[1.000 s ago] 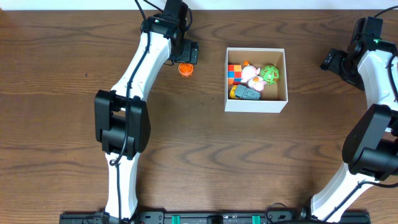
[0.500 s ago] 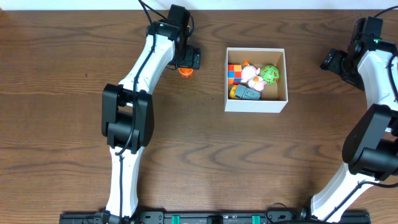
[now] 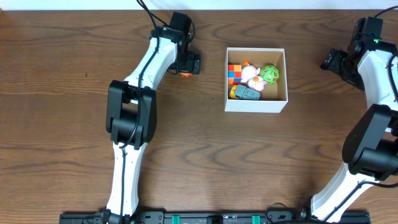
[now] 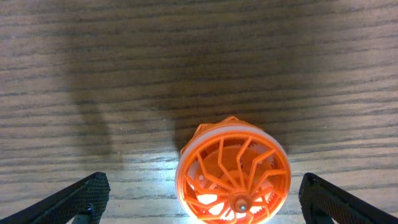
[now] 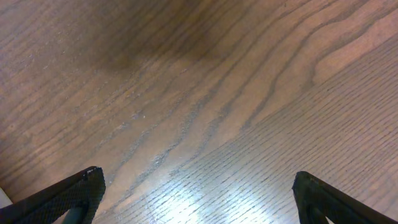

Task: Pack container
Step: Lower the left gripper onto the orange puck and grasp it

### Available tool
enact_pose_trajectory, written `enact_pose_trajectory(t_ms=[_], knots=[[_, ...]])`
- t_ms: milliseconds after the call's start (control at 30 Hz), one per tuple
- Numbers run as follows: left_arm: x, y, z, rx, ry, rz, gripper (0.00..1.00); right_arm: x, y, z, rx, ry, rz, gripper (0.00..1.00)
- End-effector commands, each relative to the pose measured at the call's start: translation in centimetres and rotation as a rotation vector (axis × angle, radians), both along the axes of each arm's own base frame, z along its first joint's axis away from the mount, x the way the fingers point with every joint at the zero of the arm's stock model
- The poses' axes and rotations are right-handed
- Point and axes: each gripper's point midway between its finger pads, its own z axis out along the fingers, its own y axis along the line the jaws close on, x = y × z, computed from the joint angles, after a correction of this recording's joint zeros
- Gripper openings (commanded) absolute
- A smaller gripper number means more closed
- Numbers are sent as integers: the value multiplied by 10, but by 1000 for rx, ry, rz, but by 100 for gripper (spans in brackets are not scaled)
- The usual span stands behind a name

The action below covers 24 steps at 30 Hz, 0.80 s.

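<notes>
My left gripper (image 4: 200, 190) has slid over the orange wheel toy (image 4: 233, 177), which now sits between its spread fingers, so closing looks next. The container (image 3: 255, 105), part-filled with toys, sits at its 3 o'clock. Farther that way my right gripper (image 5: 198, 186) hangs spread over the table (image 5: 205, 93).

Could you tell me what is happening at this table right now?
The robot is packing small toys into a box. The left claw hangs open over an orange wheel toy on the table, not yet gripping it. The box beside it already holds several toys, including a green ball and a coloured cube. The right claw is open above the table, holding nothing.
</notes>
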Motion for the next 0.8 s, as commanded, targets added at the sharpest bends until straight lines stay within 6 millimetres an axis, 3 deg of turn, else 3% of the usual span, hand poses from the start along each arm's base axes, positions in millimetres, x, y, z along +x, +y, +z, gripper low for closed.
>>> enact_pose_trajectory(t_ms=[0, 767], knots=[[4, 3, -3, 6, -4, 11, 98, -2, -6, -1, -11, 3, -26, 99], [3, 3, -21, 17, 15, -11, 98, -2, -6, -1, -11, 3, -26, 99]])
